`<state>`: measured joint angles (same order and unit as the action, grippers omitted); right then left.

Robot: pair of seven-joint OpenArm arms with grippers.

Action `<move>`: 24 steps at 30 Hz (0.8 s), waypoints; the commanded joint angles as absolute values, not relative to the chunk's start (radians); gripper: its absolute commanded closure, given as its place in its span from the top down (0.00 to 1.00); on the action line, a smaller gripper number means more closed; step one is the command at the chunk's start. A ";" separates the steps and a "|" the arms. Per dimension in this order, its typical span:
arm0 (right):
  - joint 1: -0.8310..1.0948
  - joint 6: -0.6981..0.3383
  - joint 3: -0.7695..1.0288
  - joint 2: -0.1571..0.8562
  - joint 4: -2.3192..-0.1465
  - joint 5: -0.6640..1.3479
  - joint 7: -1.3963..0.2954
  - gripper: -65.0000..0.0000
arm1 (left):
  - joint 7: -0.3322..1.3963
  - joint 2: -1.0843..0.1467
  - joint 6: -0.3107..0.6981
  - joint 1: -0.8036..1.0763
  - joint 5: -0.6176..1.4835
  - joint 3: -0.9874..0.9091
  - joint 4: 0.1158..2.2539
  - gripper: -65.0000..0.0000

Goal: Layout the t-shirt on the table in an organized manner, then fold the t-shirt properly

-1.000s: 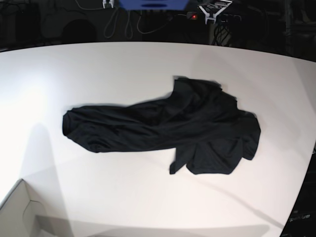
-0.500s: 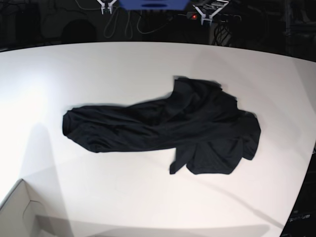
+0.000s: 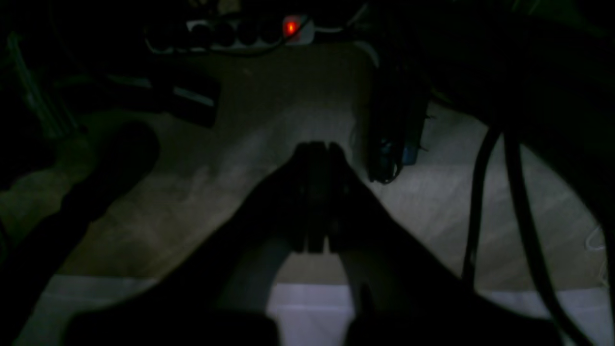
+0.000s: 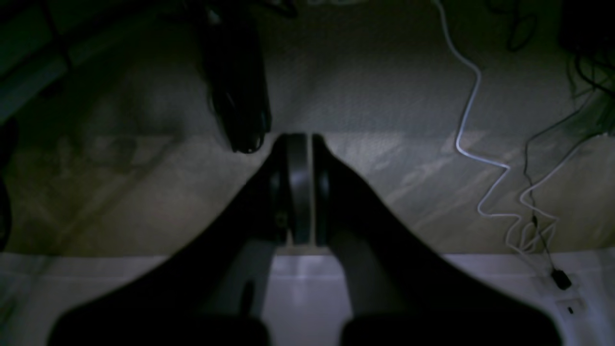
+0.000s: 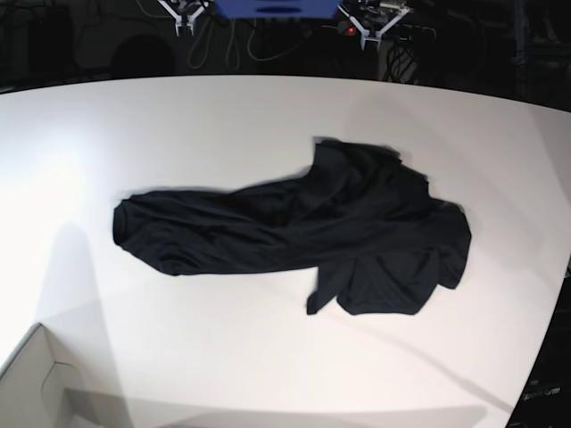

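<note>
Lying crumpled mid-frame on the table (image 5: 268,116), the t-shirt (image 5: 294,232) looked soft and limp, best pinched at its edges; the left gripper (image 3: 314,149) and the right gripper (image 4: 298,139) were both closed and empty.

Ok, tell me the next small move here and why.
Probably open one gripper and bring it down to the shirt. It lies crumpled in a long bunch on the table, not spread, and nothing holds it. Both the left gripper and the right gripper have their jaws shut on nothing and sit off the table's far edge, away from the cloth.
</note>
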<state>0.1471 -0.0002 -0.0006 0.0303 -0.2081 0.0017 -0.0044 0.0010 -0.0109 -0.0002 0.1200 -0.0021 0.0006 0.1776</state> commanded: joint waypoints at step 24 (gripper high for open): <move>0.173 -0.002 0.079 0.033 -0.211 0.004 -0.002 0.00 | 0.005 -0.041 -0.004 0.119 0.001 0.001 0.179 0.00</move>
